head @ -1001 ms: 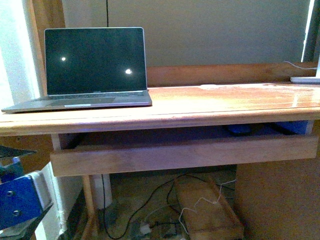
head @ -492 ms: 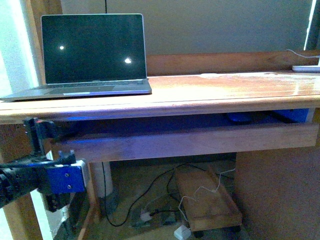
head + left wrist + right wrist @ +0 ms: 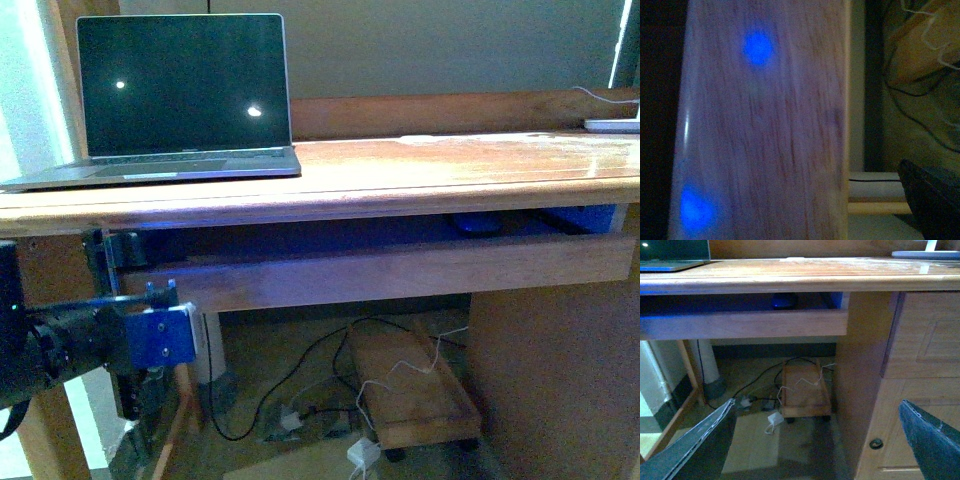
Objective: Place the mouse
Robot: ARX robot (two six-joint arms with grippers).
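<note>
Wood grain washed by two blue glows fills the left wrist view. The left gripper (image 3: 103, 262) is held tight against the left end of the pull-out tray (image 3: 380, 282), presumably so that the tray's front board can be caught or steadied. Only one dark finger (image 3: 932, 200) is shown there, so it cannot be told whether that pincer is spread or pressed together.

The right gripper (image 3: 816, 404) is kept low and well back from the desk. Its two fingers are spread wide with nothing between them (a waiting posture, it would seem, kept out of the way until the tray is dealt with).

Beyond both, the tray is seen still pushed in under the desk top (image 3: 450, 170). The mouse (image 3: 478, 224) lies inside it toward the right end, a dark rounded shape half hidden behind the front board and well apart from either gripper. The placing is therefore judged not yet begun, since the mouse must first be reached over that board.

Farther back, the laptop (image 3: 180, 100) is set open at the left of the top, its screen dark. The wood beside it is the likely resting place — a mouse is wanted near the keyboard. At the far right corner a flat white device (image 3: 612, 125) is just visible.
</note>
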